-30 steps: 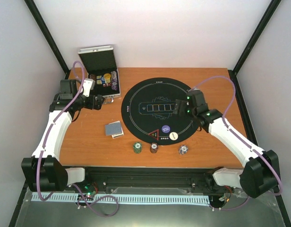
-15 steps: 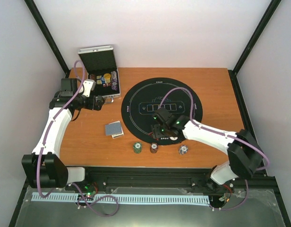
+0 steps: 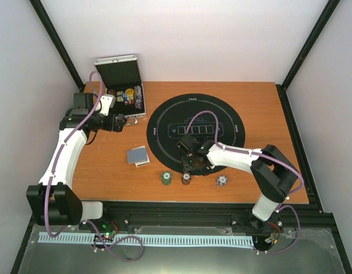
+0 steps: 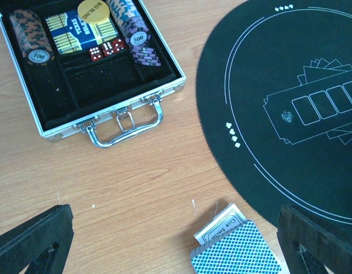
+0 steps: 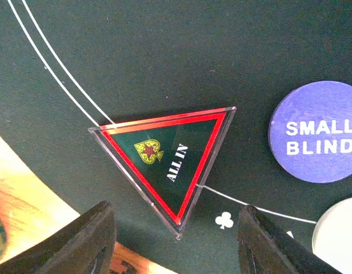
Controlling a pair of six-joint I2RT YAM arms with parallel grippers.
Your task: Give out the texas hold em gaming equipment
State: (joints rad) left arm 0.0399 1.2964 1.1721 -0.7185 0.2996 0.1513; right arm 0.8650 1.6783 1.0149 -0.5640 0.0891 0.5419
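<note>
Red-edged triangle marker (image 5: pixel 167 160) lies flat at the near edge of the black mat (image 5: pixel 164 51), between the right gripper's (image 5: pixel 176 231) parted, untouching jaws. The left gripper (image 4: pixel 173 237), released, hovers over the desk (image 4: pixel 136 188) left of the mat, near the playing cards (image 4: pixel 236 254).

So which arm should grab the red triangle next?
The right one. The right gripper hangs just above the red triangle on the black mat, its jaws open on either side. The left gripper is far off, near the silver case and the cards.
</note>
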